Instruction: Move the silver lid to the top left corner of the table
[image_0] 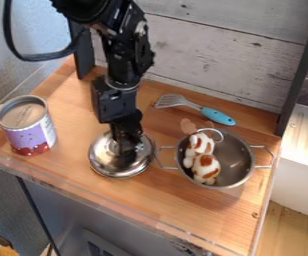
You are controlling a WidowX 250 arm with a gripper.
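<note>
The black gripper (126,146) hangs straight down over the middle of the silver lid (103,159), hiding the lid's centre and any knob there. Round and shiny, the lid lies on the wooden table (146,212), left of the metal pot and toward the front edge. Whether the gripper holds the lid cannot be told from this view.
A purple can (33,131) stands at the left. Right of the lid is a two-handled metal pot (238,157) holding a white-and-brown plush toy (205,167). Behind the pot lies a blue-handled spatula (217,116). A grey plank wall (217,55) rises along the table's back.
</note>
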